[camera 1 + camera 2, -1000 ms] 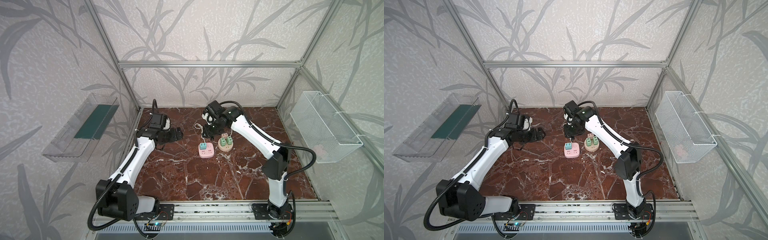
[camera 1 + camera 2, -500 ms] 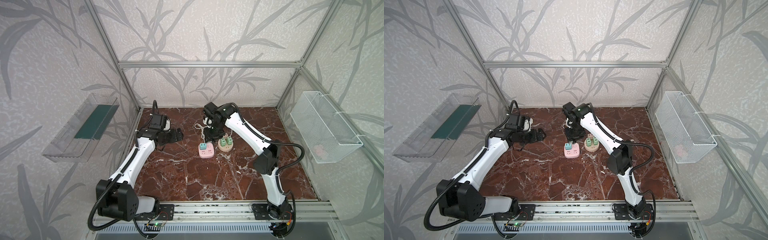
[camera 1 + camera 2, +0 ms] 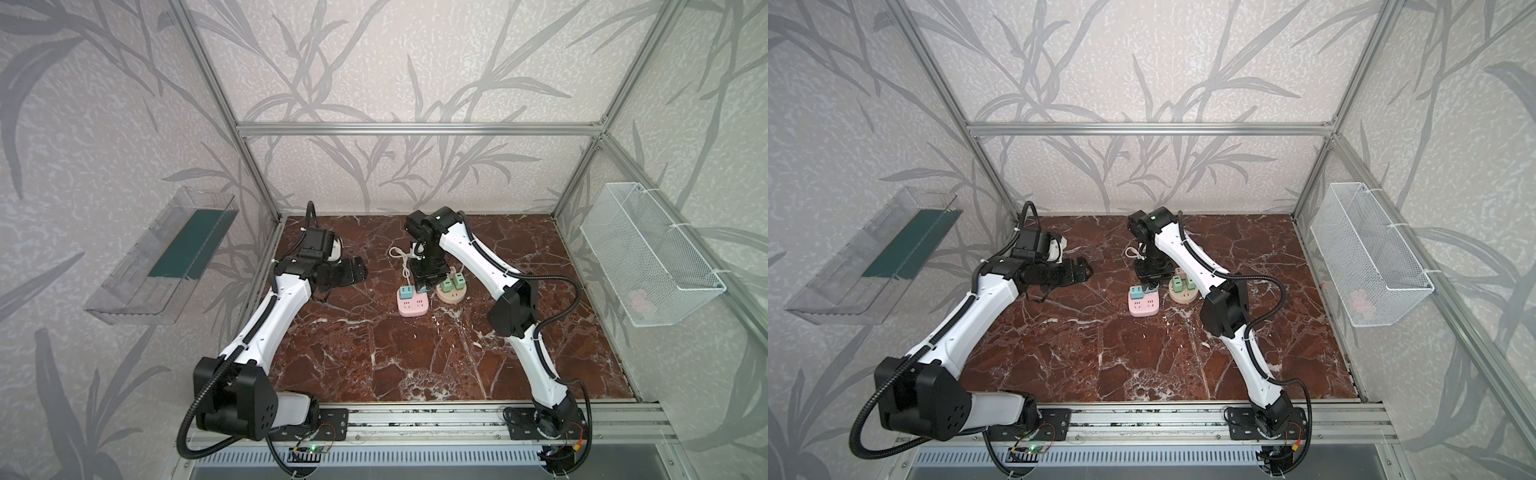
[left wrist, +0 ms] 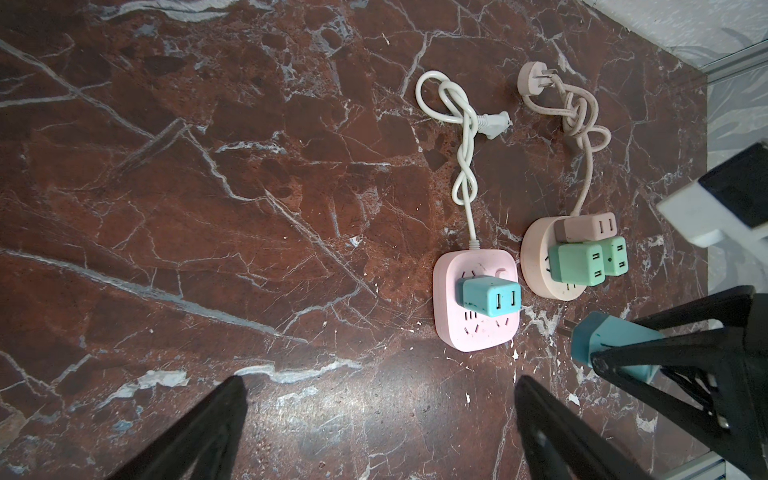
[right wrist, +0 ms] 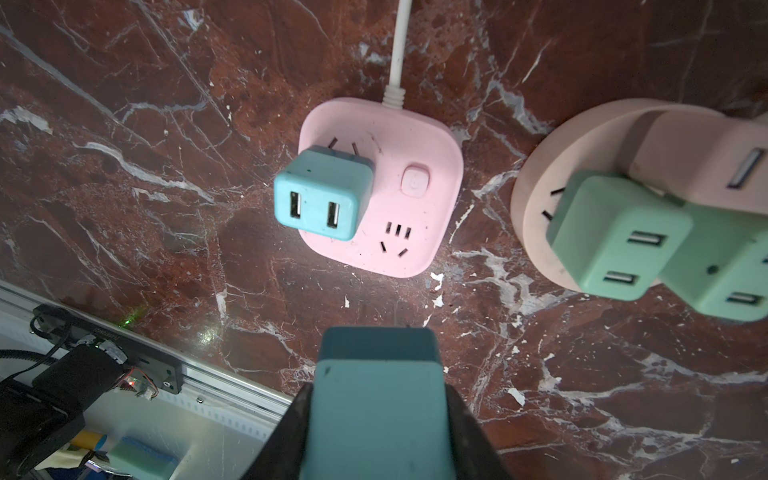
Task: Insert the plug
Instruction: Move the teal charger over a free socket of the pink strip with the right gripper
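My right gripper (image 5: 379, 395) is shut on a teal plug (image 5: 376, 424), a square charger block. It hangs just in front of the pink power strip (image 5: 419, 133), above the marble floor. A lighter teal charger (image 5: 320, 195) sits in the strip's left socket; the socket (image 5: 397, 239) at its near right is bare. In both top views the right gripper (image 3: 424, 282) (image 3: 1152, 282) points down over the pink strip (image 3: 415, 309) (image 3: 1144, 309). The held plug (image 4: 611, 336), prongs toward the strip, also shows in the left wrist view. My left gripper (image 4: 380, 386) (image 3: 357, 270) is open and empty, off to the left.
A round beige power strip (image 5: 534, 195) stands right of the pink one, carrying two green chargers (image 5: 615, 241) and a beige block. Knotted cords (image 4: 457, 120) lie behind both strips. A wire basket (image 3: 648, 257) hangs on the right wall and a clear tray (image 3: 166, 257) on the left.
My right gripper has come down and slightly forward toward the pink strip with the teal plug, and its elbow has swung inward. The left arm has barely moved.
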`<action>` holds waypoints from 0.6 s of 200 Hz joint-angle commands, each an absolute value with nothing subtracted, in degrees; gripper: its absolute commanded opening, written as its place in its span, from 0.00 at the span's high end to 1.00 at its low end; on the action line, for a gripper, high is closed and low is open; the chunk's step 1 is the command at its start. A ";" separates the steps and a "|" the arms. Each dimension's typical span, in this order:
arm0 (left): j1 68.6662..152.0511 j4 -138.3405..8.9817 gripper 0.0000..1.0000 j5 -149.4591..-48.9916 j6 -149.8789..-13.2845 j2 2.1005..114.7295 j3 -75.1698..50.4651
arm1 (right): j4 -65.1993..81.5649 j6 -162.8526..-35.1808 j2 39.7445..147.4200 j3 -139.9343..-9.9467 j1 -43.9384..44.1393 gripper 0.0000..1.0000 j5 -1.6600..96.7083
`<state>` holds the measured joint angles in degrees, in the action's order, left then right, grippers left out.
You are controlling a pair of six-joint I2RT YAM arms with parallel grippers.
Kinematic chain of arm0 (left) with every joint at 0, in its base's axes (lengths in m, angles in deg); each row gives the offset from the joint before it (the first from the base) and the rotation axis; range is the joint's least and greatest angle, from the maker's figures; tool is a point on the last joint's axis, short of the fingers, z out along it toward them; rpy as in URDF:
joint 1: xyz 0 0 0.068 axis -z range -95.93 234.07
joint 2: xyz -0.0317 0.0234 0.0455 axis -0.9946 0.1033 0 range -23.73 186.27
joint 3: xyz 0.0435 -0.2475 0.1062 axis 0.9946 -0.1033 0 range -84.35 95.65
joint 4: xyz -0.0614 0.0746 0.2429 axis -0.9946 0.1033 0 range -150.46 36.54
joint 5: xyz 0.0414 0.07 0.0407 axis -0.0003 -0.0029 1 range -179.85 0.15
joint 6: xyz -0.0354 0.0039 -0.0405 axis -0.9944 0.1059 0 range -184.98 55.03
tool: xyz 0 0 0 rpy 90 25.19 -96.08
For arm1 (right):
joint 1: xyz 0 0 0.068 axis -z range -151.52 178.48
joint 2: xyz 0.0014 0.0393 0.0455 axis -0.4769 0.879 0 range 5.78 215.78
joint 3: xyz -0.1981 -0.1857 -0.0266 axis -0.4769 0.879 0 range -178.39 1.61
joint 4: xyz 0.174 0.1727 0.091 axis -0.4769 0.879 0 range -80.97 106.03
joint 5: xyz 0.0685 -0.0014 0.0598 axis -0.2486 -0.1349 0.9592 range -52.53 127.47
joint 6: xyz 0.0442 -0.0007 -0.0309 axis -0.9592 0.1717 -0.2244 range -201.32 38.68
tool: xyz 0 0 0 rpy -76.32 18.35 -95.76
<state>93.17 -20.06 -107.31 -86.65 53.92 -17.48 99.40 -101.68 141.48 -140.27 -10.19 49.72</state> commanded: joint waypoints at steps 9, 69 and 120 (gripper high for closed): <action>93.19 -19.85 0.01 -108.31 -86.86 54.24 -18.30 | 99.57 -102.49 142.91 -139.98 -9.68 1.00 49.51; 93.14 -20.12 0.01 -108.57 -86.94 54.09 -18.60 | 97.73 -102.65 143.94 -137.75 -9.51 1.00 49.88; 93.14 -20.33 0.01 -108.75 -87.00 54.32 -18.73 | 96.66 -102.37 144.79 -136.29 -9.49 1.00 50.48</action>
<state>93.17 -20.21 -108.25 -87.06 54.05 -17.87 96.47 -102.53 143.56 -136.43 -9.67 50.03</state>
